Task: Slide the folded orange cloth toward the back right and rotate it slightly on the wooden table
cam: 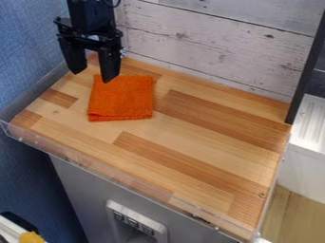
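Note:
The black gripper (92, 76) hangs at the upper left over the wooden counter, its two fingers apart with nothing between them. Below and slightly right of it lies an orange cloth (121, 98), folded into a rough square and flat on the wood. The right fingertip is at the cloth's upper left corner in the view; whether it touches the cloth I cannot tell. The left fingertip stands off to the left of the cloth.
The wooden counter (190, 137) has a clear plastic lip (114, 173) along its front edge. A whitewashed plank wall (209, 42) stands behind, with a black post (307, 66) at the right. A blue wall (28, 52) is on the left.

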Robot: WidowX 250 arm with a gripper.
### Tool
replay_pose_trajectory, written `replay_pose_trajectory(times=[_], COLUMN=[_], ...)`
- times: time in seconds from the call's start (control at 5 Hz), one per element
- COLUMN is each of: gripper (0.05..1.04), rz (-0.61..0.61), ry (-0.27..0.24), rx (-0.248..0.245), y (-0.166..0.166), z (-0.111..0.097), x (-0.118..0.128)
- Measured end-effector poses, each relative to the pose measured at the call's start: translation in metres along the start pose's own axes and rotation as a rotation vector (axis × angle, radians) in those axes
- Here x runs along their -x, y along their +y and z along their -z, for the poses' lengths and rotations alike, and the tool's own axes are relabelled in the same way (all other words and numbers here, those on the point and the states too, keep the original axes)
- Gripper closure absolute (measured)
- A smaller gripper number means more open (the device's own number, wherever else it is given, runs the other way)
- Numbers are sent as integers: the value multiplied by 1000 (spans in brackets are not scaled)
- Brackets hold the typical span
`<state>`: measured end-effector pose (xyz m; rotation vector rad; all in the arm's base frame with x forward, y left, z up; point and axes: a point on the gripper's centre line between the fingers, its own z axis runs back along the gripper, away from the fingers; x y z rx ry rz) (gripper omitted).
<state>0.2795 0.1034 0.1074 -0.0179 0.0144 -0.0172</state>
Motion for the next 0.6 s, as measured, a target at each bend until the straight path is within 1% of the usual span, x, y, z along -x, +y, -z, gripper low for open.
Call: replay_pose_trajectory(times=[0.6], gripper=[87], rz=[-36], ry=[-11], rx=[-23], y=[-1], z=[1], x=[-3])
